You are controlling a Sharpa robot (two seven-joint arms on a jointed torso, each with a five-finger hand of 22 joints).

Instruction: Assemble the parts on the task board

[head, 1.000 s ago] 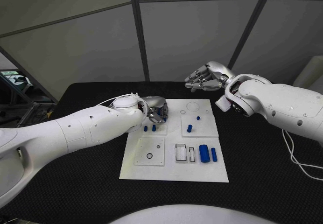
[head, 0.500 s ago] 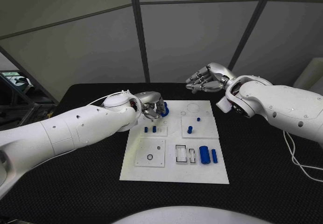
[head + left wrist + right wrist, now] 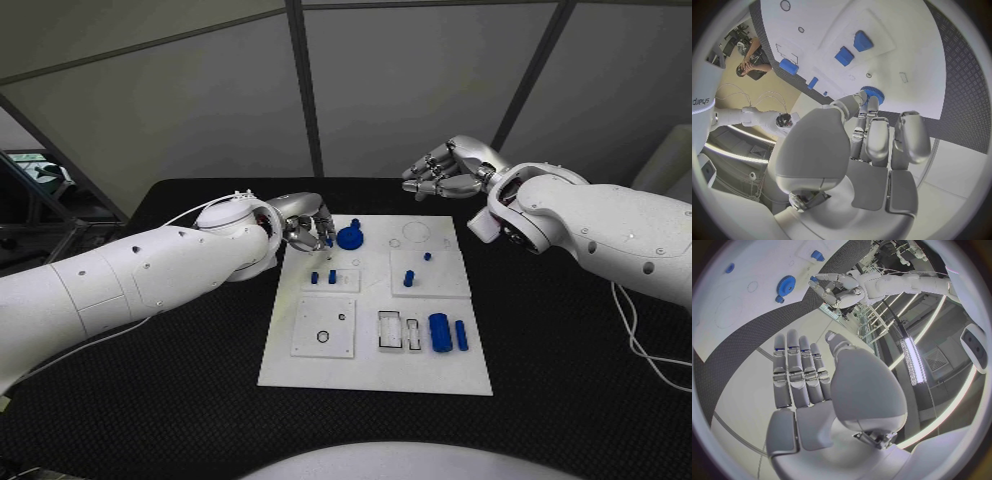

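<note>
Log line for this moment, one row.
left hand: holding small blue piece, fingers beside blue gear | gear: lying on task board far end | right hand: curled, empty, beyond board

gear [image 3: 351, 239] on task board [image 3: 375, 372] (far-left corner)

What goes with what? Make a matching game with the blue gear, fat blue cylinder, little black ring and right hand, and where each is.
1 blue gear
2 fat blue cylinder
3 black ring
4 right hand

A beyond the far edge of the task board
B lying on the board's near right part
C at the fingertips of the left hand
D on the board's near left part

Pairs: 1-C, 2-B, 3-D, 4-A
</note>
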